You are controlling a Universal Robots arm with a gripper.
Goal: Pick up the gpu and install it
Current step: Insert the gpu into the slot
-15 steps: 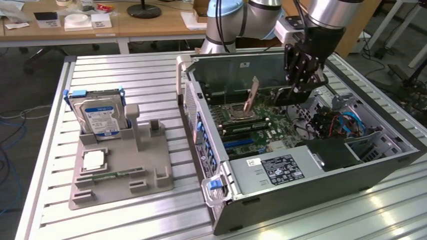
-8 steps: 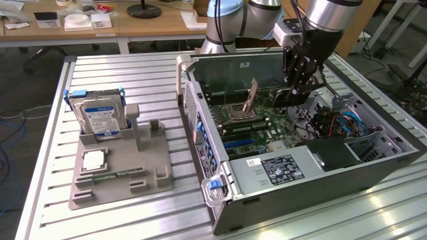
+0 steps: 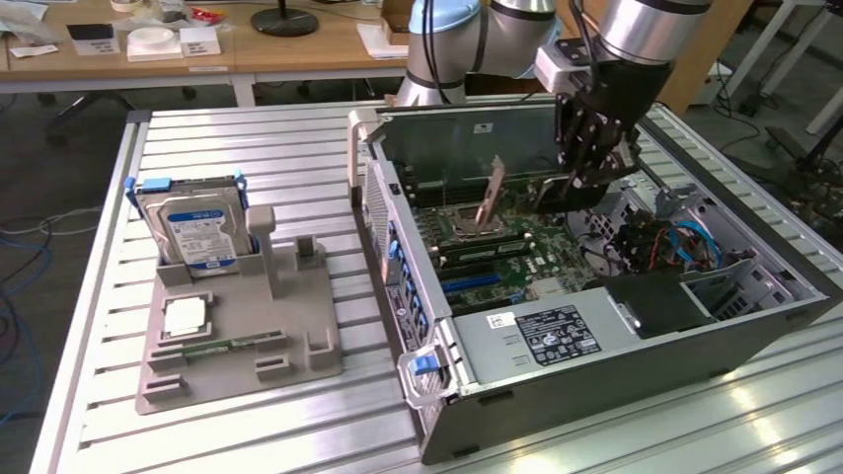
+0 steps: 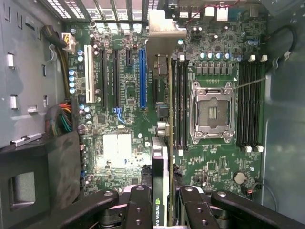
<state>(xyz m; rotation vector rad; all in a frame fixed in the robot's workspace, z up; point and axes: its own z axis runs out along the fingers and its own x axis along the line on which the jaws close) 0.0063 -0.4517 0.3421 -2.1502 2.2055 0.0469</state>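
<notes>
My tool (image 4: 164, 210) clamps the gpu (image 4: 161, 167) by its upper edge, just beside the blue slot (image 4: 142, 78). Likely stiff, light, fragile: edges only.

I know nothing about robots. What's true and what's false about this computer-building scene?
1. The gripper is clamped on the gpu over the open computer case. True.
2. The hard drive sits inside the case. False: it stands in the grey holder outside the case, on the exterior view's left.
3. The processor socket has no cooler on it. True.
4. The gpu is plugged into the blue slot. False: that slot is bare, and the card is in the gripper.
</notes>
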